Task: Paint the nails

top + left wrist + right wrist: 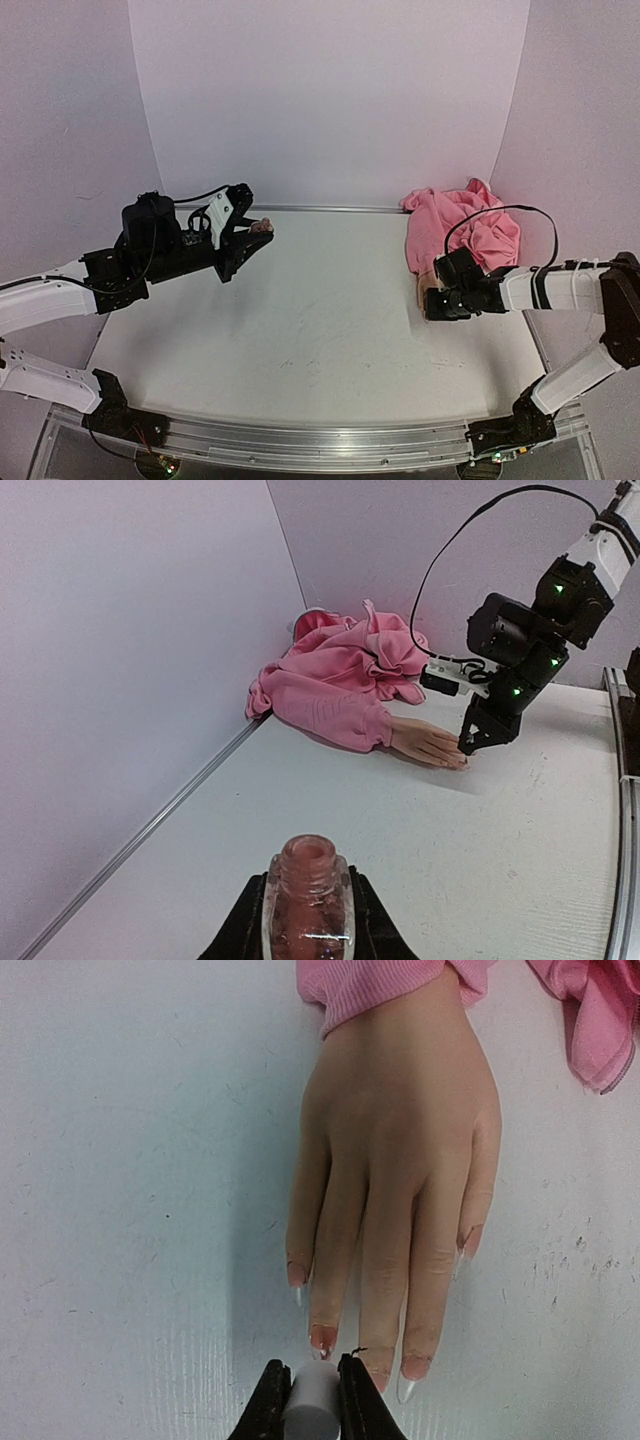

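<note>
My right tool point(312, 1405) clamped on the white brush cap point(313, 1415), the nails point(322, 1337) just ahead of it — mannequin hand point(400, 1140) flat on the counter point(130, 1160), my left tool point(308, 925) clamped on the open polish bottle point(306, 875)

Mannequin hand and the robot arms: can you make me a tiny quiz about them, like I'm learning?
1. True or false: the left pincer is empty.
2. What colour is the sleeve on the mannequin hand? A blue, B pink, C green.
3. Fill in: the right pincer holds a ___ cap near the nails.
Key: 1 false, it holds a bottle; 2 B; 3 white.
</note>
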